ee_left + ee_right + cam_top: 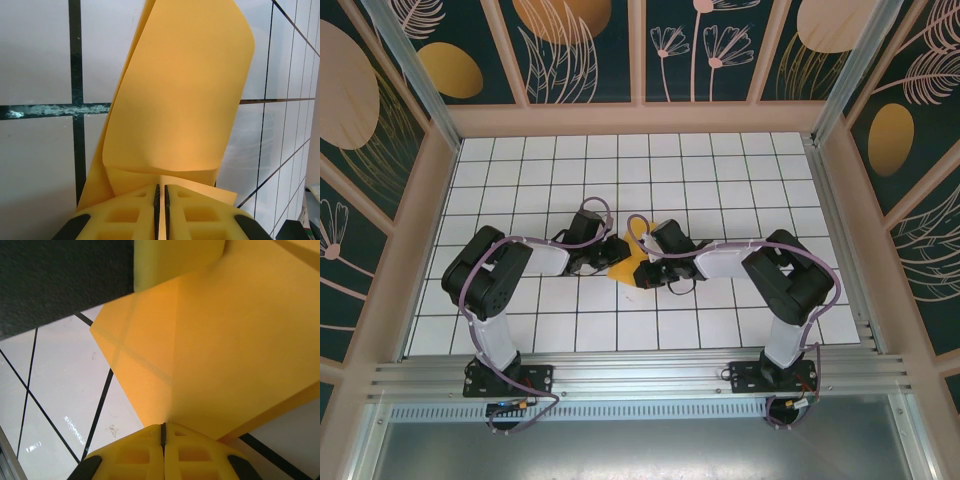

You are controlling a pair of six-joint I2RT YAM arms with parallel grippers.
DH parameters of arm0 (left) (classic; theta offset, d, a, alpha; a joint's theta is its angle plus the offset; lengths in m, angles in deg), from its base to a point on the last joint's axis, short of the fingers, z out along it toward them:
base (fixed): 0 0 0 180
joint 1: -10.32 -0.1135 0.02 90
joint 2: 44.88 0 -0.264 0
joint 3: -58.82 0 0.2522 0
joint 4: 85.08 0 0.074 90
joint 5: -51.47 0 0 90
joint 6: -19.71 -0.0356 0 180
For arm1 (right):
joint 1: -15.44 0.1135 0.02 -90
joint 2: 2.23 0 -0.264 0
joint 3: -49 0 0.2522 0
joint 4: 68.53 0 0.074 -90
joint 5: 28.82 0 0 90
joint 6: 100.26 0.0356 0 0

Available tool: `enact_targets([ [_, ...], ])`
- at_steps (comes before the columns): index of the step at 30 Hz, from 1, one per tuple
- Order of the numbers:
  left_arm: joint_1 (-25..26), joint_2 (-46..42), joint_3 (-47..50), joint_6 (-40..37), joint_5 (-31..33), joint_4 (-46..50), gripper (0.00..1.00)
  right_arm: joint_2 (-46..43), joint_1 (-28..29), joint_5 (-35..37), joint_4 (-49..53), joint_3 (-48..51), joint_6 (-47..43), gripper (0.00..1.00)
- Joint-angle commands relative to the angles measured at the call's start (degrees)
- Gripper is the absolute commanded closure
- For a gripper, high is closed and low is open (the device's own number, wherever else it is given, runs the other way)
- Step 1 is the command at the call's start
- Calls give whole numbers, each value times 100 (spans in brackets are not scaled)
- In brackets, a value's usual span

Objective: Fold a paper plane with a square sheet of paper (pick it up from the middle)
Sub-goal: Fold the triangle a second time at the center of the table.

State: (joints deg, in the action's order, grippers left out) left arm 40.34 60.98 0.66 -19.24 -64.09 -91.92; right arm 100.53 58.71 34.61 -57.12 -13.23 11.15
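Observation:
The square sheet of paper (627, 270) is a small folded orange-yellow shape held between both grippers at the middle of the tiled table. My left gripper (612, 256) is shut on one edge of it. In the left wrist view the sheet (185, 100) curls upward from the closed yellow fingers (125, 215), and the gripper (161, 187) pinches it between the black pads. My right gripper (650, 268) is shut on the opposite side. In the right wrist view the paper (225, 350) spreads out from the gripper (163, 426) with a crease running up from the jaws.
The white tiled table (720, 180) with dark grid lines stretches behind and to both sides. Wooden walls (640, 118) enclose it. A yellow finger of the left gripper (175, 260) touches the paper's top in the right wrist view.

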Motion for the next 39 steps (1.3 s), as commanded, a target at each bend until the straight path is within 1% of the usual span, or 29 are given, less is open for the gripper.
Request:
enact_targets([
  [1, -31, 259, 195, -224, 462, 721, 86, 112, -20, 461, 452, 104, -27, 93],
  [4, -31, 268, 186, -226, 456, 719, 86, -50, -20, 546, 676, -48, -96, 93],
  [6, -31, 253, 192, -218, 460, 713, 86, -149, -13, 460, 780, -178, -123, 93],
  [14, -31, 258, 186, -224, 438, 702, 86, -709, 74, 316, 744, -493, 0, 92],
  [17, -31, 258, 180, -215, 429, 682, 86, -625, 168, 162, 511, -590, 139, 92],
  [19, -32, 260, 178, -211, 416, 681, 86, -409, 229, 64, 492, -714, 167, 92],
  [22, -31, 252, 185, -225, 420, 692, 86, -131, 270, 235, 635, -860, 154, 92],
  [28, -32, 263, 172, -253, 403, 717, 86, 209, 170, 175, 478, -563, 192, 93],
  [32, -31, 257, 167, -262, 420, 734, 86, 205, 41, 99, 229, -151, 325, 93],
  [34, -32, 268, 168, -257, 429, 738, 86, 306, -98, -135, 86, 12, 476, 93],
  [37, -34, 286, 151, -277, 411, 742, 86, 416, -154, -440, -209, 244, 697, 93],
  [39, -31, 268, 153, -288, 430, 767, 86, 392, -174, -476, -212, 303, 837, 93],
])
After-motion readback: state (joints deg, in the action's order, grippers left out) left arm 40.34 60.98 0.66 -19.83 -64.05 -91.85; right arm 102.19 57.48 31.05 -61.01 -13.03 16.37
